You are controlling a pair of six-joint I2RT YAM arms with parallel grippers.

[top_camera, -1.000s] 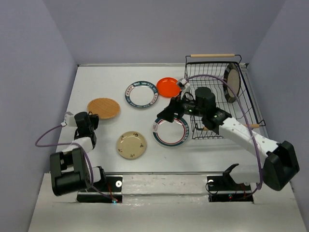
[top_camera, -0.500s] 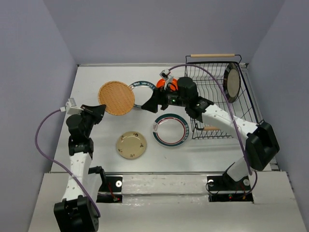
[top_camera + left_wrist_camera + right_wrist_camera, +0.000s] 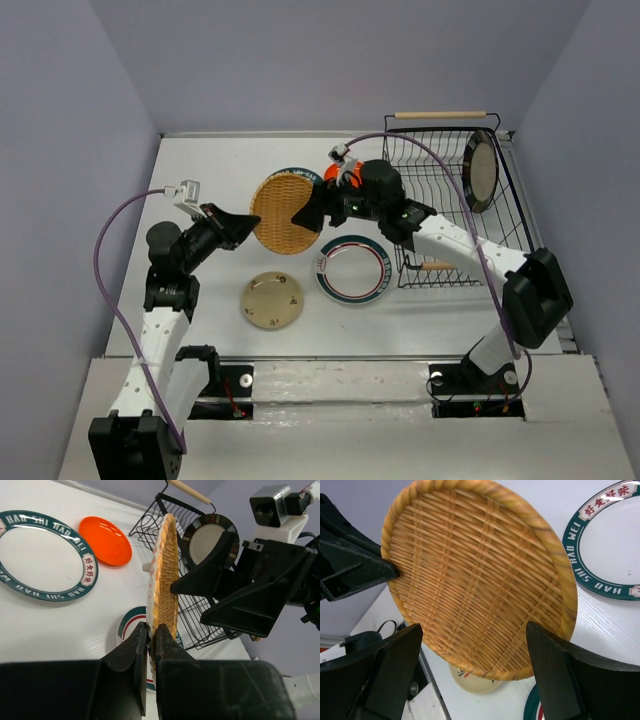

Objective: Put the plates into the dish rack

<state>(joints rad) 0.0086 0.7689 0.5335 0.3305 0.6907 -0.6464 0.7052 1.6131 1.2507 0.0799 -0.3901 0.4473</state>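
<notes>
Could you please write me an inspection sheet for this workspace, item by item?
Surface: white table, four plates lying flat on it.
Job's things: woven plate held upright in the air; orange plate, green-rimmed plate, striped-rim plate and beige plate flat on the table; dark-rimmed plate standing in the dish rack at the far right.
Clutter: nothing seen.
End effectors: left end effector shut on the woven plate's rim; right end effector open, pointed at that plate's face, not gripping it.
Cables: purple left cable loops free beside its arm; purple right cable arcs above the rack.
Surroundings: plain grey walls on three sides.
</notes>
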